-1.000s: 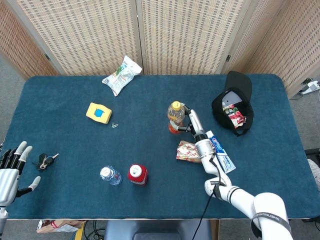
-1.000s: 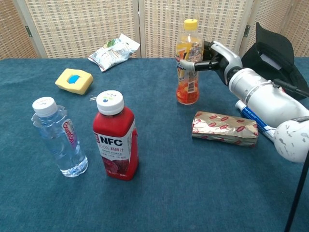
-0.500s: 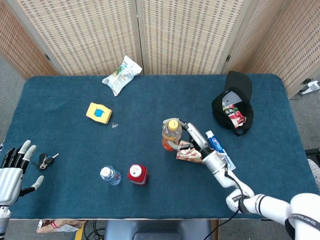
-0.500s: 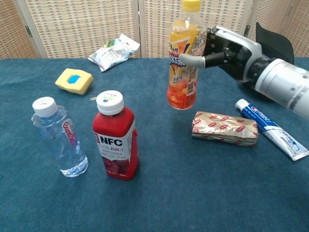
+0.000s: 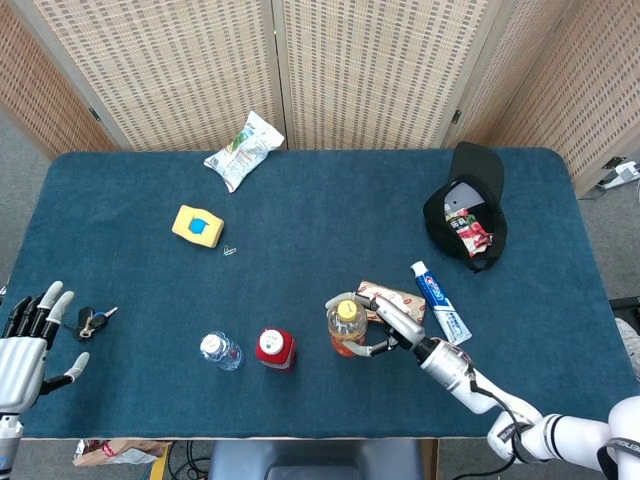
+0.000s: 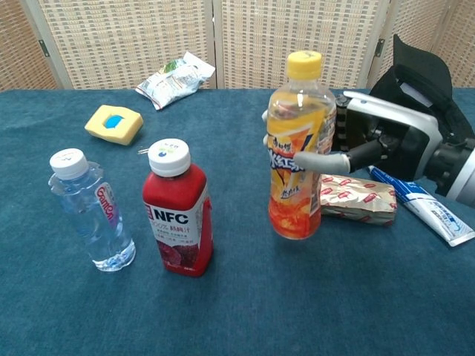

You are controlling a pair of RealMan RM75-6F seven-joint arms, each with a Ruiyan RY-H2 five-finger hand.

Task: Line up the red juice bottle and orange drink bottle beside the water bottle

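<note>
My right hand [image 5: 390, 325] [image 6: 364, 144] grips the orange drink bottle [image 5: 346, 327] [image 6: 297, 148], which is upright at the table's front, to the right of the red juice bottle [image 5: 274, 348] [image 6: 178, 211]. Its base is off the cloth. The red bottle stands next to the water bottle [image 5: 220, 351] [image 6: 89, 211], which is on its left. My left hand [image 5: 25, 345] lies open at the front left corner, fingers spread, holding nothing.
A gold snack pack [image 6: 360, 198] and a toothpaste tube [image 5: 438, 301] lie just behind and right of the held bottle. Keys [image 5: 90, 321] sit by my left hand. A yellow sponge [image 5: 197, 226], a snack bag [image 5: 243, 148] and a black cap [image 5: 468, 205] lie further back.
My right hand has carried the orange drink bottle from mid-table toward the front and raised it a little beside the red juice bottle. The left hand has barely moved.
</note>
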